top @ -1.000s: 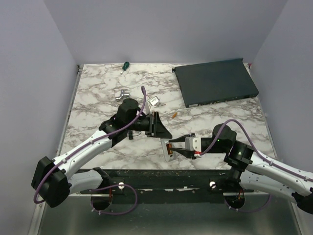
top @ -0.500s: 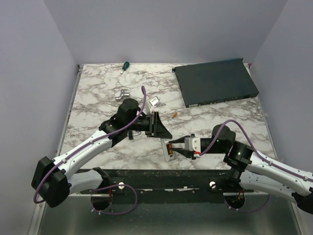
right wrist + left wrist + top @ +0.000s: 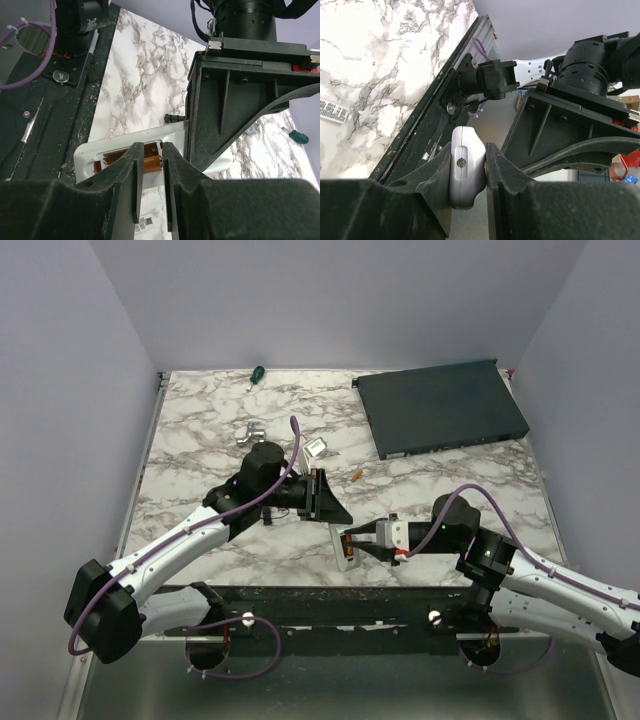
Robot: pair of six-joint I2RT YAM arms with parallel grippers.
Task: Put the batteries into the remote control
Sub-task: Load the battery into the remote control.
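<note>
The big dark box (image 3: 440, 407) lies at 1 o'clock on the marble table (image 3: 200, 440). Near 6 o'clock, the left gripper (image 3: 468, 150) squeezes the white remote control (image 3: 465, 175). The right gripper (image 3: 151, 150) is slightly open, its fingers beside an orange battery (image 3: 150, 161) in the remote's open slot. A spare battery (image 3: 356, 475) lies mid-table.

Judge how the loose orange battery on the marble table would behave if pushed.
Loose battery: a slim cylinder lying on its side, so probably rolls. The table looks smooth and flat, likely offering little grip.
</note>
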